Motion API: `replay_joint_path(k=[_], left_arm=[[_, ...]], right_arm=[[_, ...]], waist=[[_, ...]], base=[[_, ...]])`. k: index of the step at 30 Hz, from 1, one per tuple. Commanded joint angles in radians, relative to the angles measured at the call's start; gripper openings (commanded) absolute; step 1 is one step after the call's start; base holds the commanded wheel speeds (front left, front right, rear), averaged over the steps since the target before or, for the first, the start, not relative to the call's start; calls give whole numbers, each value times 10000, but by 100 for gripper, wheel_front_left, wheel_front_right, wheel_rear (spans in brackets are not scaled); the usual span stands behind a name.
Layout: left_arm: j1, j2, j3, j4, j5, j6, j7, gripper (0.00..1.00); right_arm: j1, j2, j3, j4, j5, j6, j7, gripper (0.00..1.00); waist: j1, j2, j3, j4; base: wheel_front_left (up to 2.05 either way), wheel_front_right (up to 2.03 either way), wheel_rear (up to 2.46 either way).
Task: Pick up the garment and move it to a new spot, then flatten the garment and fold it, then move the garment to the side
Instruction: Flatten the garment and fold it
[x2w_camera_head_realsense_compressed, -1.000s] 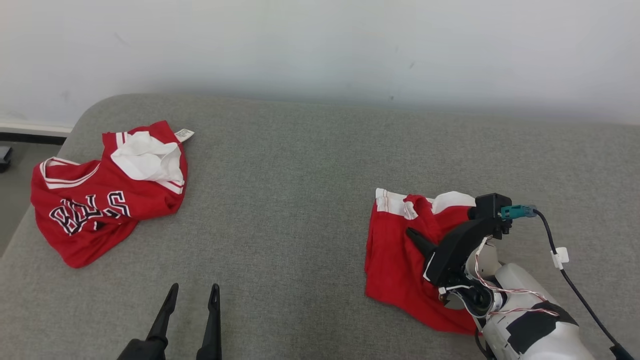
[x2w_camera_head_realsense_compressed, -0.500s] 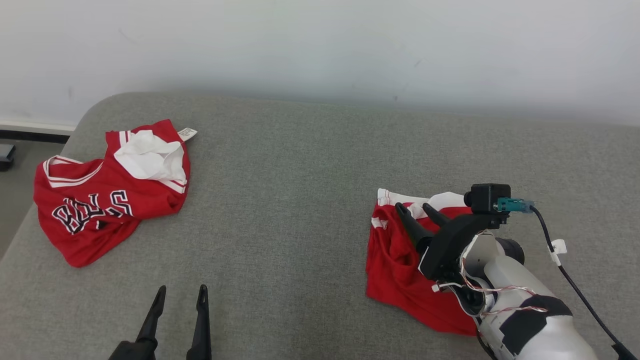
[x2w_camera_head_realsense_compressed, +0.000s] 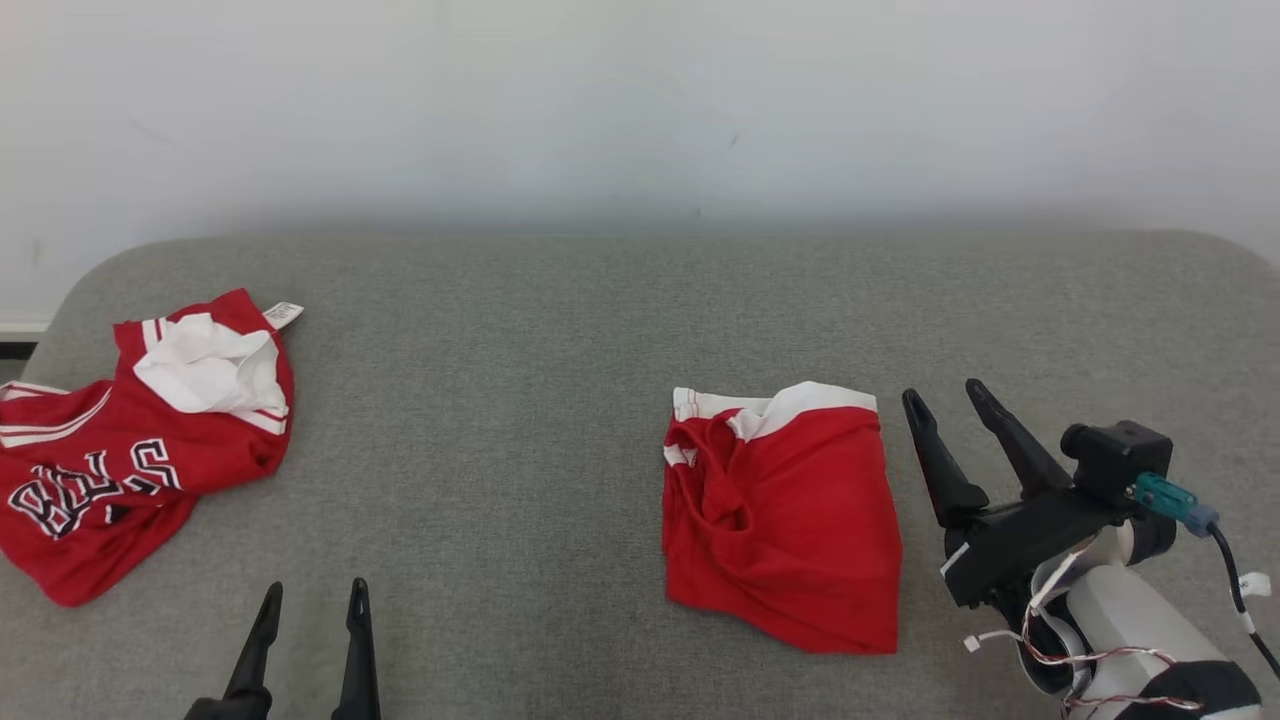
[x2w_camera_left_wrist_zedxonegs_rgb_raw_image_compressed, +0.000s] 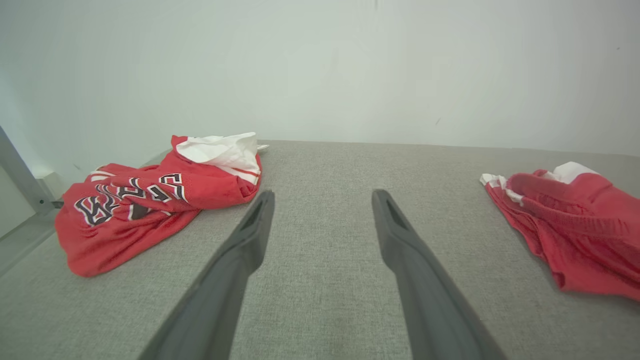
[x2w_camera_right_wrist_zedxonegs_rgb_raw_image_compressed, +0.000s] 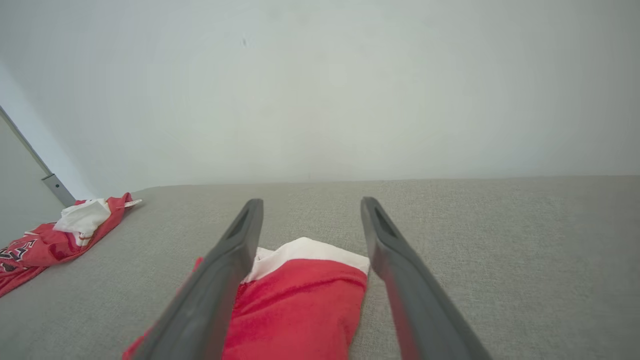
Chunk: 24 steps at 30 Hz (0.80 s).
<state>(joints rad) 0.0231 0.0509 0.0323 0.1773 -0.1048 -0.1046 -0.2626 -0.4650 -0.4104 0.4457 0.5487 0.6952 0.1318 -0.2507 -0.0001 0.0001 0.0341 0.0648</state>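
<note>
The right hand (x2w_camera_head_realsense_compressed: 940, 392) had let go of the red shorts (x2w_camera_head_realsense_compressed: 790, 520) and drawn back, fingers spread and empty, just beside them on the grey surface (x2w_camera_head_realsense_compressed: 520, 400). The left hand (x2w_camera_head_realsense_compressed: 315, 588) hovered, parted and empty, near a red jersey (x2w_camera_head_realsense_compressed: 120, 460).

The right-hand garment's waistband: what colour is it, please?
The waistband is white; the head view shows it best.

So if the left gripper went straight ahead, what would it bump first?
Probably nothing nearby: the left gripper points along bare grey cushion, between the jersey and the shorts. Beyond it, maybe the wall.
</note>
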Motion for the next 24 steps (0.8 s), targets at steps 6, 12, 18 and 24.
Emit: replay_joint_path(k=[6,12,18,24], left_arm=[[140,-12,146,-216,283,-45,-32,100],[173,-10,188,-250,389,-67,-32,100],[189,-10,256,-274,469,-90,-32,100],[299,-9,328,-374,576,-125,-32,100]], right_arm=[[1379,322,-1588,-1775,-1588,-24,-150,100],[3505,1505,-3465,-3651,-2932,-24,-151,100],[4539,2139,-4034,-4330,-3478,-24,-152,100],[5117,2544,-4390,-4642,-3755,-24,-153,100]], waist=[[1,-1,-83,-540],[1,-1,-149,-726],[1,-1,-212,-718],[1,-1,-264,-616]], base=[[0,0,0],[0,0,0],[0,0,0],[0,0,0]])
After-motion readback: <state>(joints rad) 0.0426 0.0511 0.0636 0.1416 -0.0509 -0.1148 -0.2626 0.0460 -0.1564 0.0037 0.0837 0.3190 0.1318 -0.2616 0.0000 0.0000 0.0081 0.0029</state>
